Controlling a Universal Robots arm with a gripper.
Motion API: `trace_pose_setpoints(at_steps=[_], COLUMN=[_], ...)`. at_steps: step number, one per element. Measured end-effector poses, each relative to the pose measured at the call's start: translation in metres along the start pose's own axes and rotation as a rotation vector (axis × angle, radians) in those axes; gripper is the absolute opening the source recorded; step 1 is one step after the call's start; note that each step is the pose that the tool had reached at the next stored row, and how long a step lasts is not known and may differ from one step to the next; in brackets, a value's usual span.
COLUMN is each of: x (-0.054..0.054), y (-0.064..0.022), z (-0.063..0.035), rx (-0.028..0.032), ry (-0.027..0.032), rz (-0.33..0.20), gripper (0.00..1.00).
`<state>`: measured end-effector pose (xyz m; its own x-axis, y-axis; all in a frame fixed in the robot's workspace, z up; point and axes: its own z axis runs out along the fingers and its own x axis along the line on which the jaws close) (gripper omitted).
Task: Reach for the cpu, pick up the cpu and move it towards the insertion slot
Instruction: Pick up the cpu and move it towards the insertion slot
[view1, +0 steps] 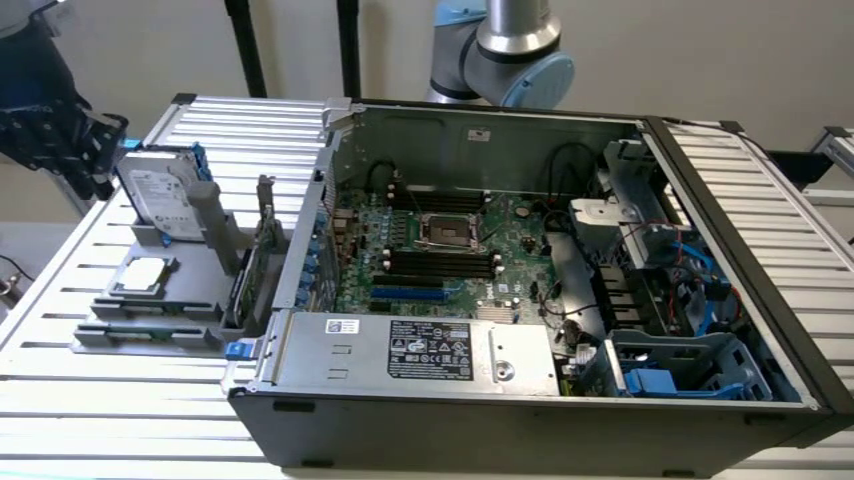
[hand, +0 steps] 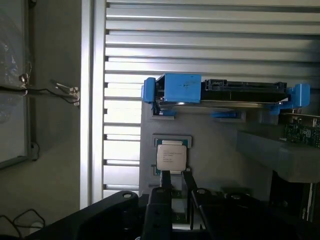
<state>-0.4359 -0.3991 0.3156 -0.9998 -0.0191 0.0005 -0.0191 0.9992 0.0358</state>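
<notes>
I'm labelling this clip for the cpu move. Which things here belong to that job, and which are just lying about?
Job:
cpu, lying on the grey holder
slot
gripper, open, close to the cpu

Lying about:
hard drive
memory slots
power supply

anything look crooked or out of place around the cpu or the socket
Nothing stands out. The cpu lies flat and square in its seat on the grey holder, the hard drive stands propped on the same holder, and the insertion slot looks clear. The hand is open, short of the cpu.
</notes>
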Motion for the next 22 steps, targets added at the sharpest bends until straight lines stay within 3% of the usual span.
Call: trace_pose_setpoints(at_steps=[1,8,11,12,22], x=[0.000,0.000,0.000,0.000,0.000], y=[0.0000,0.0000,-0.0001,-0.0002,-0.0016], z=[0.0000,0.0019,0.0036,0.0046,0.0226], rx=[0.0000,0.0000,0.0001,0.0000,0.0000], ry=[0.0000,0.0009,0.0021,0.0022,0.0024], rz=[0.000,0.000,0.000,0.000,0.000], gripper=[0.24,0.59,0.65,0.71,0.71])
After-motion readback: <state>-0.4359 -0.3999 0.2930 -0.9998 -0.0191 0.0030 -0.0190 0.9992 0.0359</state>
